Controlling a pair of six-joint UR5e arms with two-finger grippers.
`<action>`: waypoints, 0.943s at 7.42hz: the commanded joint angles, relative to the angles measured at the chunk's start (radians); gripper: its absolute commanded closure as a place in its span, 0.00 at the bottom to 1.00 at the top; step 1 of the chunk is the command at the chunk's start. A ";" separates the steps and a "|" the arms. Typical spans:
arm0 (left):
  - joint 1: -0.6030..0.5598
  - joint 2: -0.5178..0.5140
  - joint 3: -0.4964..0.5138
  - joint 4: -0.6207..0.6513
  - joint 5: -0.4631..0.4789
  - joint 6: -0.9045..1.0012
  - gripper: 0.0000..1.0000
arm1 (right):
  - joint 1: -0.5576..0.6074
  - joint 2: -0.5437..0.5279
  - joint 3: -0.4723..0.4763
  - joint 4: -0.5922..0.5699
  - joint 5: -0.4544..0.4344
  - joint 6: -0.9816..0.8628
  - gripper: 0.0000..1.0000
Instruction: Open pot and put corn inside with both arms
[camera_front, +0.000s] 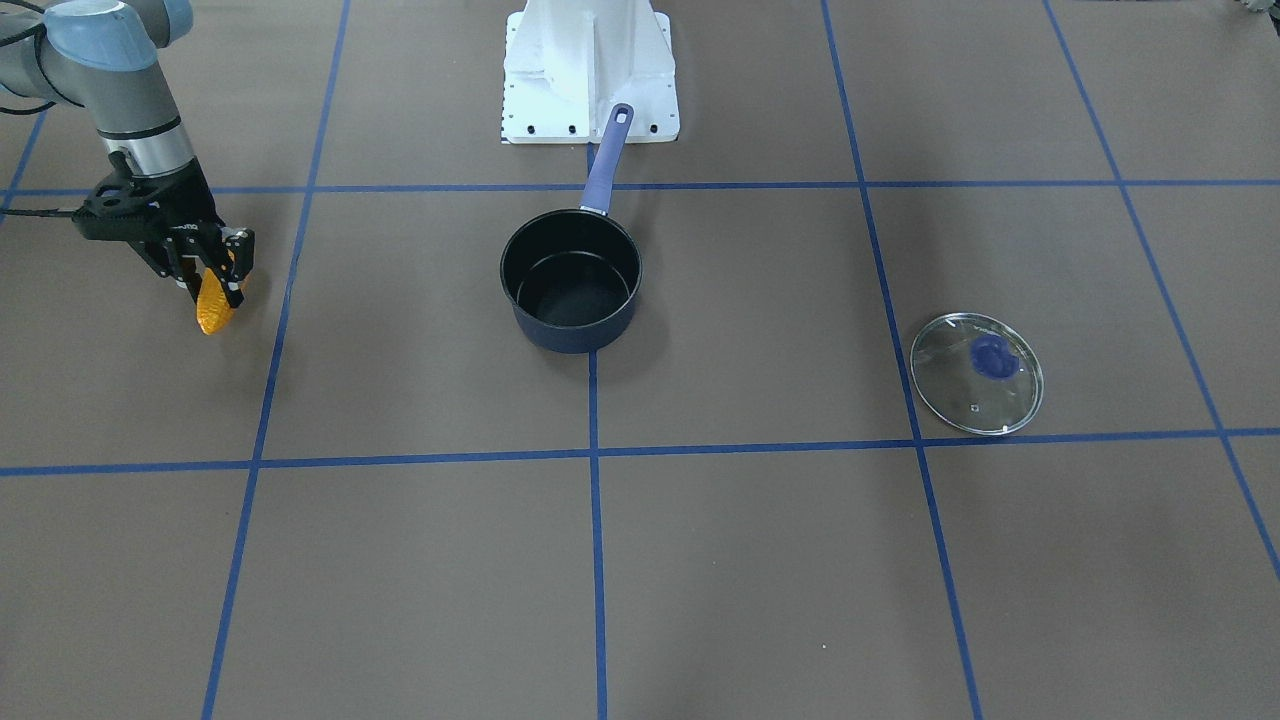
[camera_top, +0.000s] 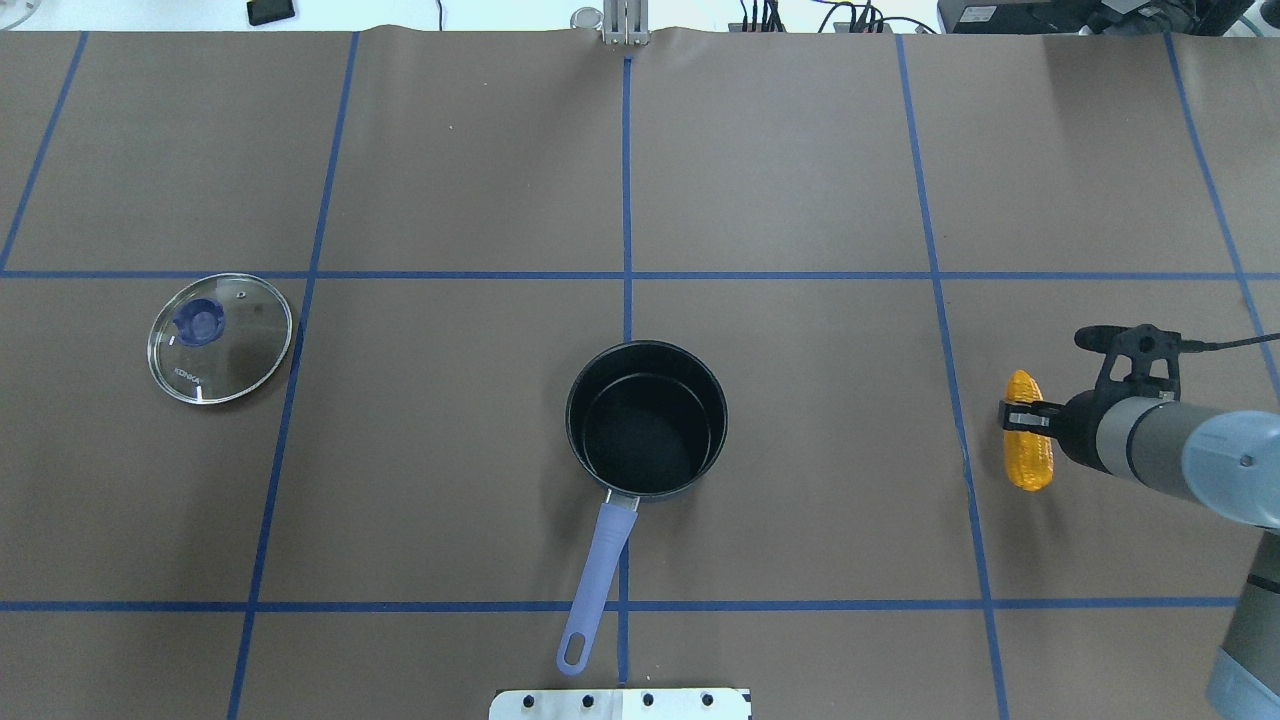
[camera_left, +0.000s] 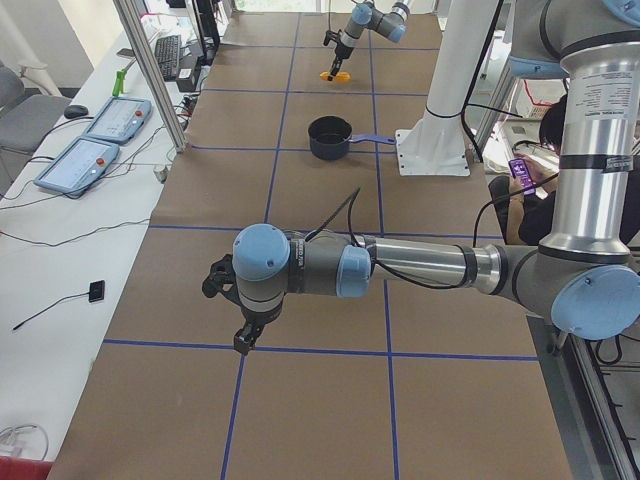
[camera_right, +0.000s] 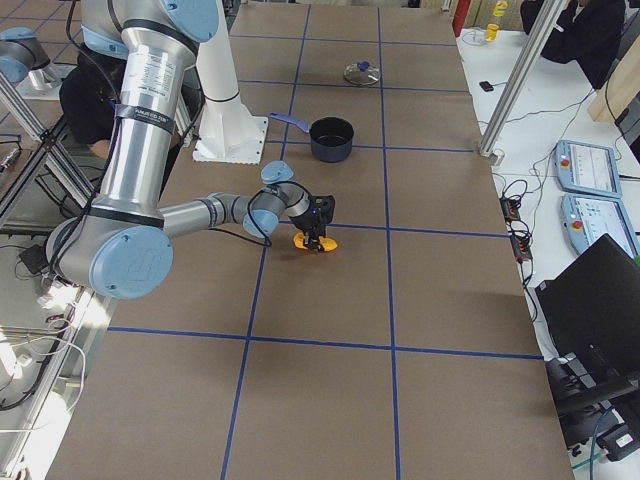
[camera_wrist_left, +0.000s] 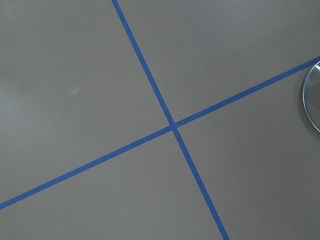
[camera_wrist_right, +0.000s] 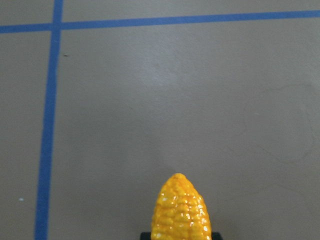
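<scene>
site: robotics lab | evidence: teach pendants (camera_left: 118, 118), tape-gridded table (camera_top: 800, 150), aluminium frame posts (camera_left: 152, 75), side workbench (camera_left: 60, 250)

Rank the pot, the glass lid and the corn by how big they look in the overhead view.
1. pot, counting its handle
2. glass lid, nearly matching the pot's bowl alone
3. corn, clearly smallest

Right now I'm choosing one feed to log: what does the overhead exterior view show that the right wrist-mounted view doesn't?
Only overhead: the open pot, the glass lid lying apart from it, the right arm. Only wrist: bumpy kernels on the corn, close up. Both: the corn, gripped by the right end effector, and blue tape lines.
</scene>
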 joint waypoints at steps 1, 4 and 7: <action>0.001 0.000 0.001 0.000 -0.002 -0.004 0.01 | 0.039 0.297 0.002 -0.219 0.034 0.005 1.00; 0.001 -0.002 0.000 -0.001 -0.002 -0.004 0.01 | -0.019 0.687 -0.076 -0.487 0.024 0.128 1.00; 0.001 -0.002 0.001 -0.017 -0.002 -0.005 0.01 | -0.149 0.747 -0.149 -0.480 -0.065 0.144 0.48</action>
